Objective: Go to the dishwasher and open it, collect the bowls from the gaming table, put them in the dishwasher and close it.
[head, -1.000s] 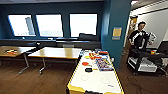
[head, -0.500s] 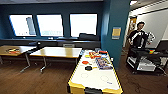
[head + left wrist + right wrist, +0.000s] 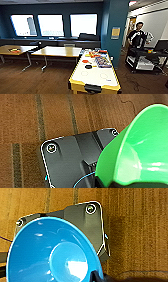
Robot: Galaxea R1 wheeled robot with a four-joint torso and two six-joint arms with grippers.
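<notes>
A lime green bowl (image 3: 140, 151) hangs above the brown carpet in the left wrist view, with my left gripper (image 3: 117, 184) shut on its lower edge. In the right wrist view a blue bowl (image 3: 50, 253) is tilted open side up over the floor, and my right gripper (image 3: 98, 276) is shut on its rim. In the head view the gaming table (image 3: 77, 86), white-topped with a yellow rim and a black end slot (image 3: 93, 88), stands just ahead. The dishwasher is out of view.
Game boxes (image 3: 102, 61) and a black disc (image 3: 88, 66) lie on the gaming table. Wooden tables (image 3: 57, 51) stand to the left under the windows. A teal pillar (image 3: 112, 30) rises behind. At the right a person (image 3: 137, 37) stands by a black cart (image 3: 145, 58).
The whole head view has shifted: the gaming table now sits farther off and its near end shows in full, so the camera has backed away.
</notes>
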